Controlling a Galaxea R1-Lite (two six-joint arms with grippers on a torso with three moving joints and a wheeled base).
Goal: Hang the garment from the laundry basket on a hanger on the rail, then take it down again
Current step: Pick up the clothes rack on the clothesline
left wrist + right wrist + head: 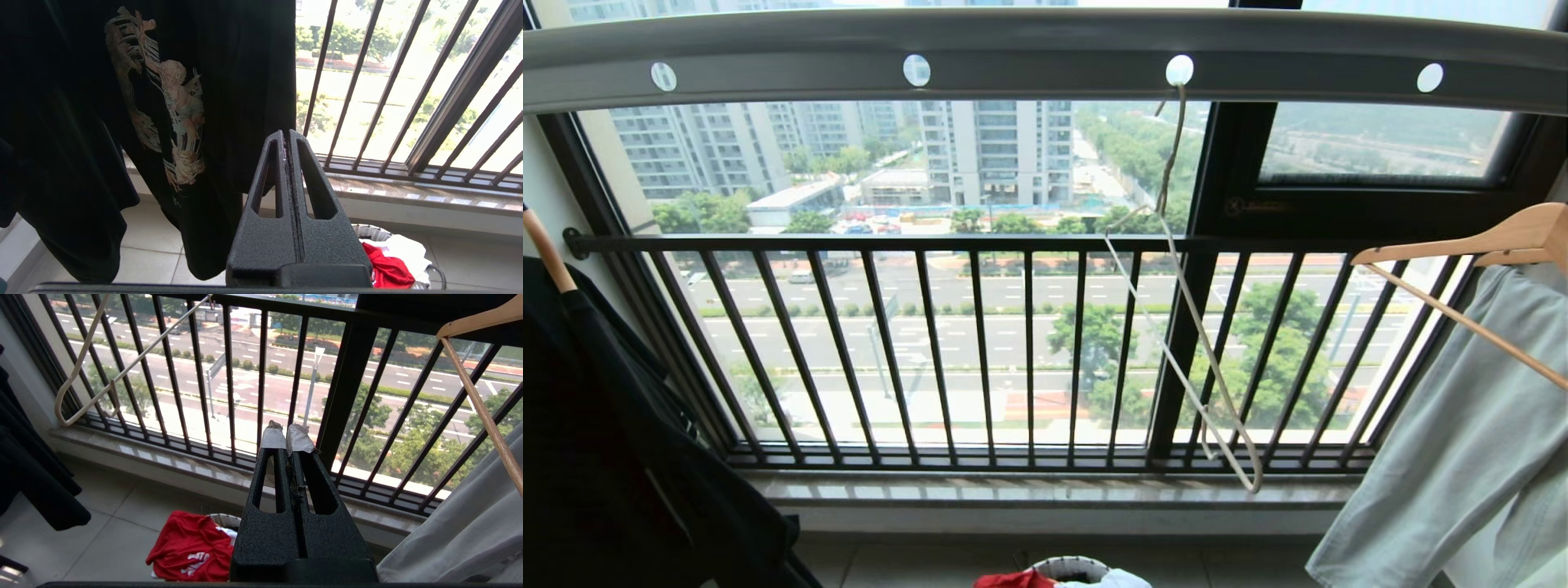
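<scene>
Garment (190, 549) lies draped over laundry basket (222, 520), below the closed, empty right gripper (287, 435). Hanger (1188, 318) hangs bare from rail (1045, 49). Left gripper (287, 136) is closed and empty.

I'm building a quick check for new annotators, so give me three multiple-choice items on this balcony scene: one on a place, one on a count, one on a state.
1. Where is the red T-shirt?
A. On the white wire hanger
B. Draped over the laundry basket on the floor
C. On the window sill

2. How many round white holes show along the rail in the head view?
A. Two
B. Four
C. Six

3. How is the white wire hanger?
A. Bare, hooked in a rail hole
B. Carrying the black T-shirt
C. Lying on the floor

Answers:
1 B, the red cloth spills over the basket's rim.
2 B, four holes sit in a row.
3 A, its hook sits in the third hole and nothing hangs on it.
</scene>
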